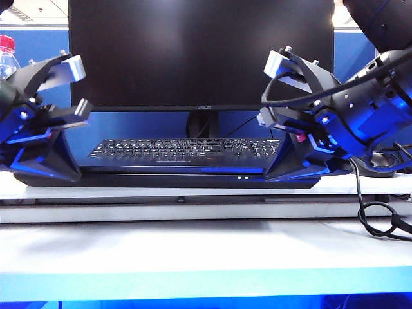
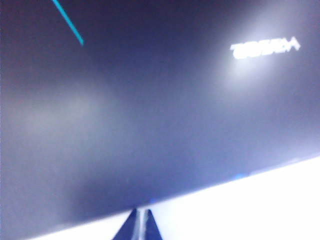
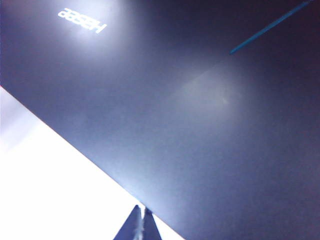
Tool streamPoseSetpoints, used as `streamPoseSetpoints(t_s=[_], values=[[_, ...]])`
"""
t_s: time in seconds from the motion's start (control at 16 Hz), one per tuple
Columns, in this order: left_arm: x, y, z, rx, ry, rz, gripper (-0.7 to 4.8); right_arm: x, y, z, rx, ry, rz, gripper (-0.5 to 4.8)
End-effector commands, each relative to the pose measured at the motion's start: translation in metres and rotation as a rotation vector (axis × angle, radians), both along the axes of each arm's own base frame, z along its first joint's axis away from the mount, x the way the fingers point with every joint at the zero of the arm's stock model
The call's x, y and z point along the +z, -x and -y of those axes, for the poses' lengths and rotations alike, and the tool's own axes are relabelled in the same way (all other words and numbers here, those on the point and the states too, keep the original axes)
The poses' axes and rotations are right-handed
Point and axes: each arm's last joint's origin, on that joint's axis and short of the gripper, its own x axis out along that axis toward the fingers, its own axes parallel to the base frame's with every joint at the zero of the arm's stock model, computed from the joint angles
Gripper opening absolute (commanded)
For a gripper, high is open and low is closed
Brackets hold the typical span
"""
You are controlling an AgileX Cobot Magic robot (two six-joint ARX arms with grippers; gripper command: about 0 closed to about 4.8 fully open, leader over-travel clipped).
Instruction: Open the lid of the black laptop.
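Observation:
The black laptop (image 1: 167,178) lies flat across the white table, two small lights on its wedge front edge. Its lid (image 2: 150,110) is down, and its dark bluish outer face with the "Hasee" logo fills both wrist views (image 3: 200,125). At the laptop's left end my left gripper (image 1: 69,175) is shut, its tips (image 2: 140,214) meeting the lid's front edge. My right gripper (image 1: 273,175) is shut at the right part of that edge, tips (image 3: 142,211) against it. Nothing is held between either pair of fingers.
A separate black keyboard (image 1: 187,149) lies just behind the laptop, under a large black ASUS monitor (image 1: 199,51). A red-capped bottle (image 1: 6,55) stands at the far left. A black cable (image 1: 380,219) loops over the table at the right.

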Motion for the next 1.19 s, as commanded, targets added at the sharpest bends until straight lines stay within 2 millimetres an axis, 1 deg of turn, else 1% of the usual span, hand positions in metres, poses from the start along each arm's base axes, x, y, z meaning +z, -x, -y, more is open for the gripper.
streamPoseSetpoints(t_s=[0.06, 0.44, 0.82, 1.19], values=[[0.004, -0.002, 0.001, -0.002, 0.018, 0.036, 0.22, 0.007, -0.003, -0.001, -0.021, -0.024, 0.052, -0.01], [0.007, -0.003, 0.002, 0.001, 0.033, 0.066, 0.22, 0.007, -0.004, -0.001, -0.022, -0.028, 0.059, -0.01], [0.013, -0.006, 0.003, 0.024, 0.055, 0.127, 0.22, 0.012, -0.008, 0.002, -0.045, -0.05, 0.101, -0.01], [0.02, -0.008, 0.004, 0.023, 0.084, 0.176, 0.22, 0.018, -0.011, 0.001, -0.041, -0.076, 0.155, -0.01]])
